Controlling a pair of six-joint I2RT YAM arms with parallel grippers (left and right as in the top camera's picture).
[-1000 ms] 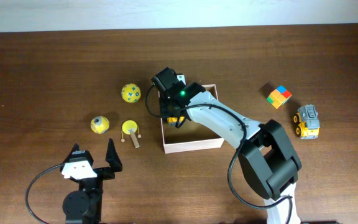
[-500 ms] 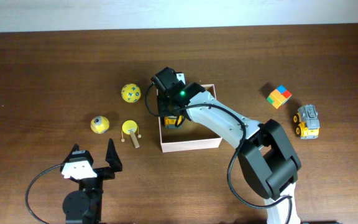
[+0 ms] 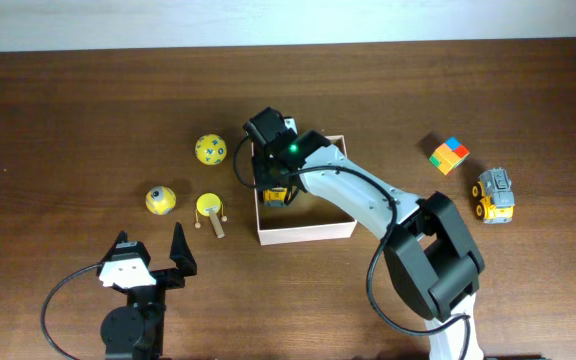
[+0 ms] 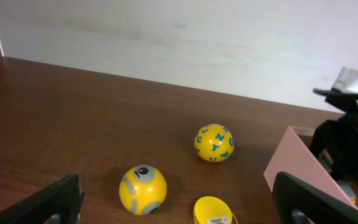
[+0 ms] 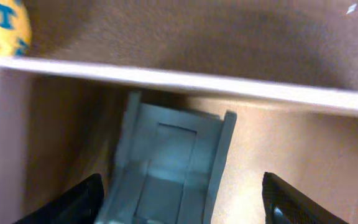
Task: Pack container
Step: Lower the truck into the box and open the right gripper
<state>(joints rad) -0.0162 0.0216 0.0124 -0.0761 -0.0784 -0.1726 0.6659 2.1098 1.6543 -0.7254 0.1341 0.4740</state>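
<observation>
Reading up from the bottom of the overhead view: your left gripper [image 3: 150, 240] sits at lower left, jaws spread wide with nothing between them, well clear of every toy.

Next up, left of centre, three yellow pieces lie on the table [image 3: 68, 100]: an eyed ball [image 3: 161, 200], a small mallet-like toy [image 3: 209, 207] with a wooden stick, and further up a lettered ball [image 3: 210, 149]. All three are outside the box.

The container [image 3: 308, 233] is at centre frame, open top up. The mallet-like toy is just beside its left wall.

Your right gripper [image 3: 268, 180] is down in the container's upper-left corner, over a yellow-and-grey toy truck [image 3: 276, 196]. In the wrist view the jaws stand apart on either side of the truck's grey bed, with a visible gap on the right side, so it is straddled, not pinched. Judged: the truck rests on the box floor.

Right of the box, a coloured cube [image 3: 449, 154] and a second dump truck [image 3: 494, 194] sit near each other.

Progress, judged: one item packed, five left, so early in the task.

Obstructions: the right arm spans the box opening, which blocks a drop by the left arm until it lifts off.
</observation>
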